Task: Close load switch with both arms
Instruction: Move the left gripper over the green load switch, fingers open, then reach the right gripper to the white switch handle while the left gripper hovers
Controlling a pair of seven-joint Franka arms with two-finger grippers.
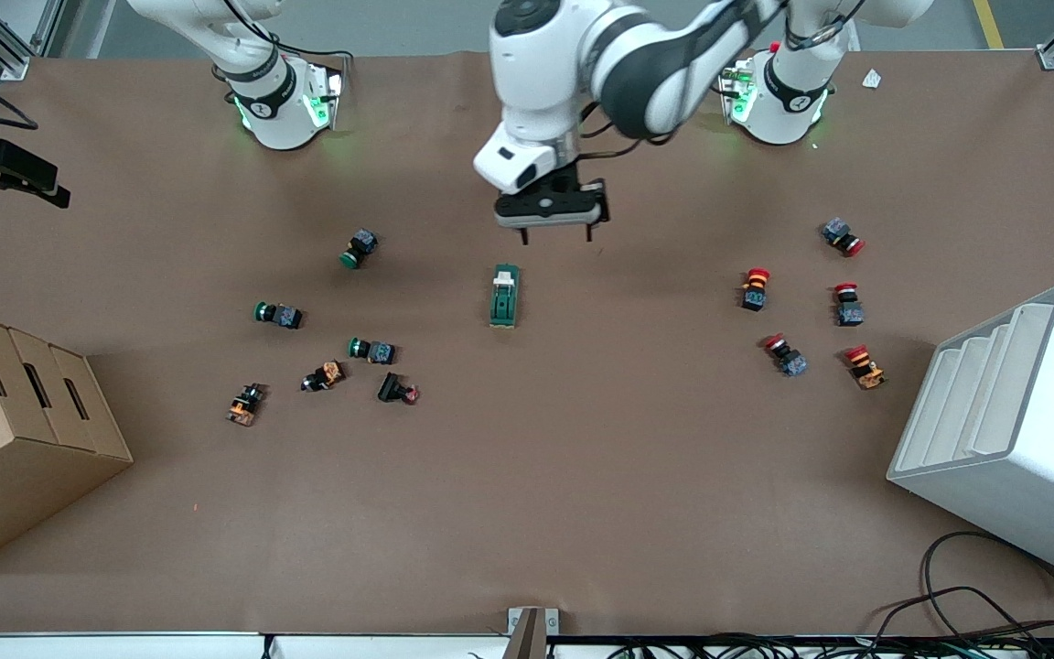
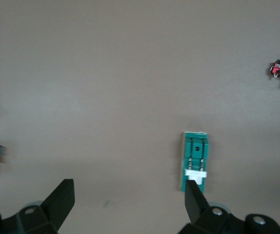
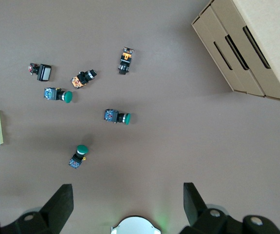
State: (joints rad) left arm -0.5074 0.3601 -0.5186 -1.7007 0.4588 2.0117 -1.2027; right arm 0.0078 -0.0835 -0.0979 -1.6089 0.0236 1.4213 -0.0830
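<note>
Your load switch [image 1: 504, 296] lies flat near the middle of the brown counter [image 1: 527, 513] — a dark green block with its white lever [image 1: 503, 275] at the end toward the robot bases. Your left hand [image 1: 557, 233] hangs in the air high above that end of the switch, touching nothing, its fingers [image 2: 62, 200] spread wide apart and empty. In the left wrist view one fingertip sits just beside the lever end of the switch. Your right hand [image 3: 127, 197] is raised over the counter near its own base, fingers also apart and empty; that arm is waiting. Green and orange push buttons [image 1: 371, 350] lie scattered toward the right arm's end — red ones [image 1: 755, 288] toward the left arm's end.
</note>
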